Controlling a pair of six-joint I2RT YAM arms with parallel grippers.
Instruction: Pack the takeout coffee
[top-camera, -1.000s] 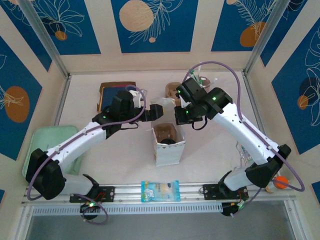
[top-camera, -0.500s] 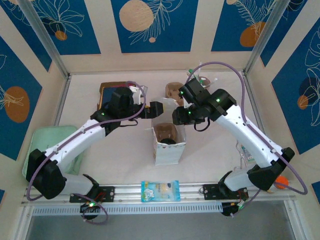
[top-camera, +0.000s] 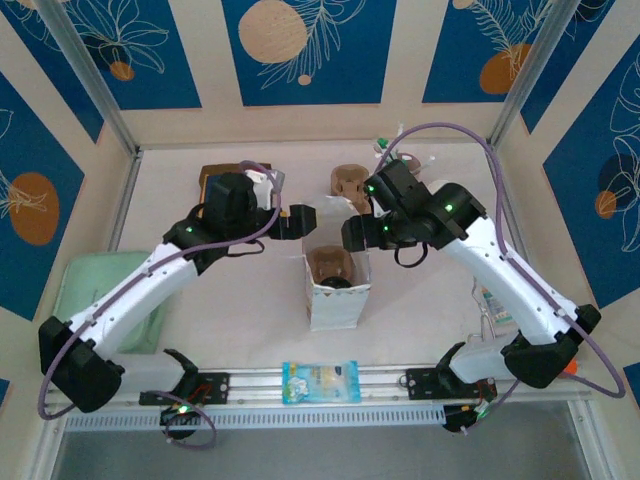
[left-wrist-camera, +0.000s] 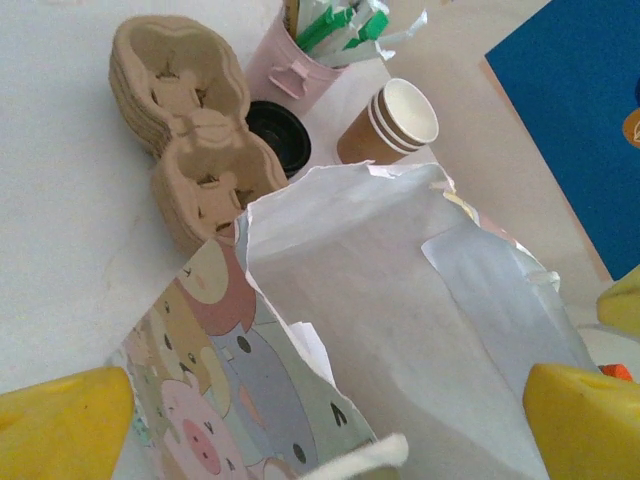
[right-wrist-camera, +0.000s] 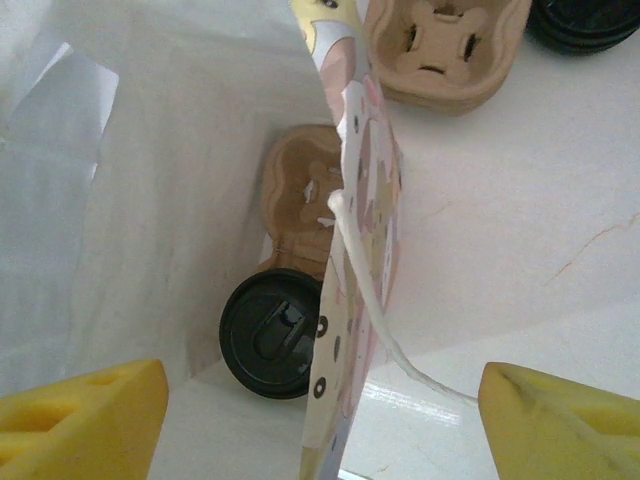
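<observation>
A white paper bag printed with cartoon animals stands open at mid-table. At its bottom lies a brown pulp carrier, and in it sits the takeout coffee, of which I see the black lid. My right gripper is open above the bag's mouth, with the printed wall and white cord handle between its yellow fingers. My left gripper is open too, straddling the bag's other top edge. Both hang at the bag's far rim, left gripper and right gripper.
Behind the bag are a stack of pulp carriers, a pink cup of stirrers, black lids and nested brown cups. A green tray lies left. A snack packet rests on the front rail.
My right gripper has gone from shut to open and has stayed at the bag's rim. The left arm has shifted slightly to the left.
</observation>
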